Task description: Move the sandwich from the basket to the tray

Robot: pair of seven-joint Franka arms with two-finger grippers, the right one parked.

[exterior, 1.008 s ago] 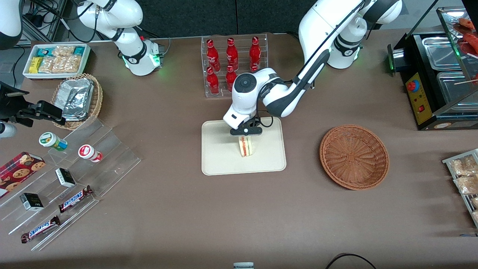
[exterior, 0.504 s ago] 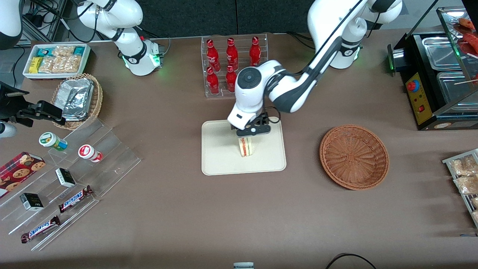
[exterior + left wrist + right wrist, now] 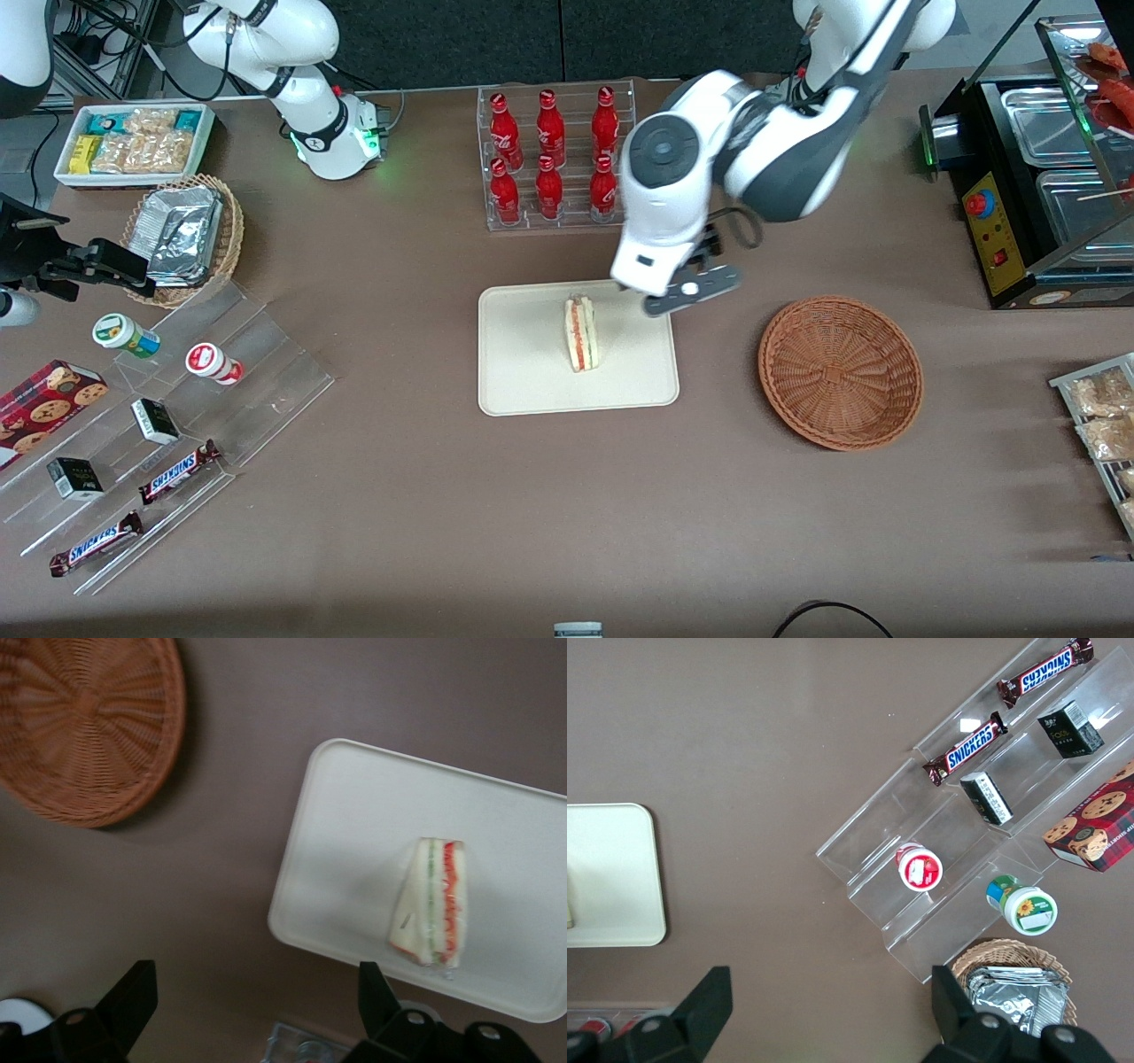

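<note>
Front view: the end effector (image 3: 684, 295) hangs over the tray (image 3: 523, 390) corner nearest the basket (image 3: 840, 372), holding nothing. The sandwich (image 3: 581, 333) stands on its edge mid-tray, just beside the end effector toward the parked arm's end; the basket sits on the surface at the working arm's end.

Left wrist view: fingers (image 3: 131, 992) spread wide — sandwich (image 3: 432, 901) on the tray (image 3: 354, 815), basket (image 3: 84, 722) apart from it.

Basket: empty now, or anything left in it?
Empty. The basket shows only bare wicker in both views. The sandwich stands on the tray; the gripper hangs open above the tray's edge.
</note>
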